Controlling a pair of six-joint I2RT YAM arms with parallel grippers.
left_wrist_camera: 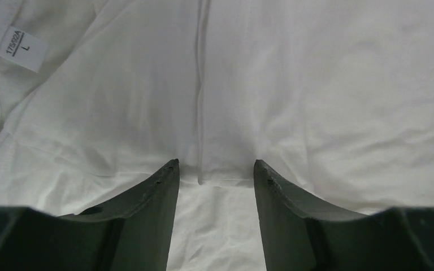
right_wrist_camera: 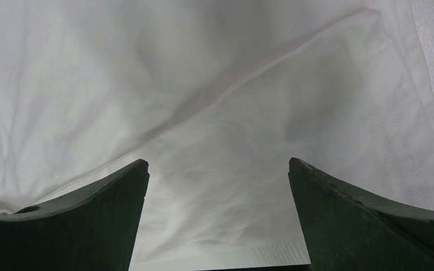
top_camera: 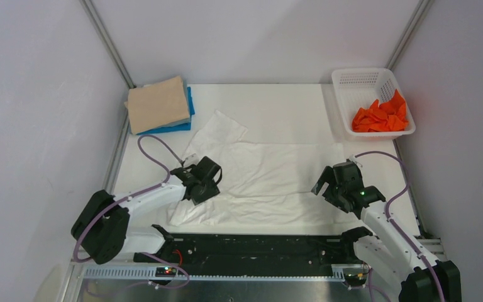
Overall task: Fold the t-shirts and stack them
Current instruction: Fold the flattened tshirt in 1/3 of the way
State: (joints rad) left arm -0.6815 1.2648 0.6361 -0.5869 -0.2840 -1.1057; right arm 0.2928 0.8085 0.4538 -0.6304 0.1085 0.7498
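A thin white t-shirt [top_camera: 261, 179] lies spread and partly folded on the white table, one sleeve pointing to the far left. My left gripper [top_camera: 205, 179] is open and empty over the shirt's left part; the left wrist view shows the white cloth [left_wrist_camera: 294, 96], a fold edge and the size label [left_wrist_camera: 22, 49]. My right gripper [top_camera: 329, 184] is open and empty over the shirt's right edge; the right wrist view shows its cloth [right_wrist_camera: 215, 158] between the fingers. A folded beige-tan shirt [top_camera: 158, 104] lies on a folded blue shirt [top_camera: 189, 110] at the far left. An orange shirt [top_camera: 382, 115] lies crumpled in the basket.
A white plastic lattice basket [top_camera: 351, 82] stands at the far right corner. Grey walls with metal posts close the table on three sides. A black rail [top_camera: 251, 248] runs along the near edge between the arm bases.
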